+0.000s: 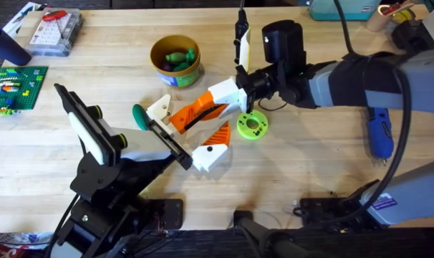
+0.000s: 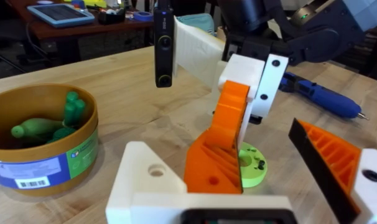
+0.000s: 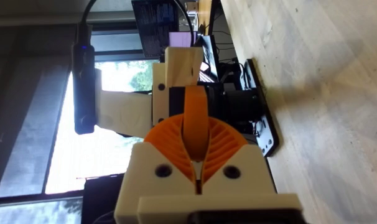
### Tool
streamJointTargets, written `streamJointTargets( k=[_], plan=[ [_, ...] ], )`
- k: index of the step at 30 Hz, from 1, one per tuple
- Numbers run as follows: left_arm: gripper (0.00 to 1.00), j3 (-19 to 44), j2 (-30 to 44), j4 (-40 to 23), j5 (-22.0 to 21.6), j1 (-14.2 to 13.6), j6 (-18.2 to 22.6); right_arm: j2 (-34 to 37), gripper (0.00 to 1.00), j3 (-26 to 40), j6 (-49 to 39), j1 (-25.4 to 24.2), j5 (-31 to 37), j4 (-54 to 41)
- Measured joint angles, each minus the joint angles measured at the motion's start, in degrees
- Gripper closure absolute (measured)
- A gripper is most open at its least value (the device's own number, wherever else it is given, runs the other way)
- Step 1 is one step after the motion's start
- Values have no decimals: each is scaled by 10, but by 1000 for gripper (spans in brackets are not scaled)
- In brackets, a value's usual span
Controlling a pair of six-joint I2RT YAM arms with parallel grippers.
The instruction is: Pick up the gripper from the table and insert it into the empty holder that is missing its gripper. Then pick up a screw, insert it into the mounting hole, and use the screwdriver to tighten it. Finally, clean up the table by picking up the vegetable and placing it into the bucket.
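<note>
My right hand is clamped on the gripper, mid-frame, just above the desk. My left hand is wide open right beside it, lower center. Screwdriver lies at right edge; bucket sits upper center.

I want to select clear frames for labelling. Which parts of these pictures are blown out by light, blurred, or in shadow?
Right wrist view: the window is overexposed, washing out detail behind the orange finger. Left wrist view: the room behind is soft, the yellow bucket sharp. Overhead view: even light, soft shadows under the right arm.
</note>
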Motion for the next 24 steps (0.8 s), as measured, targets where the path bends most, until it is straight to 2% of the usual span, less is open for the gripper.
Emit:
streamJointTargets(
  k=[7, 14, 24],
  plan=[
    [9, 0, 0, 0, -11, 2, -1, 2, 984, 0, 5, -6, -5, 22],
    [9, 0, 0, 0, -8, 2, -1, 2, 984, 0, 29, -36, -4, 40],
    [9, 0, 0, 1, -6, 2, -1, 2, 984, 0, 35, -32, -4, 41]
  ],
)
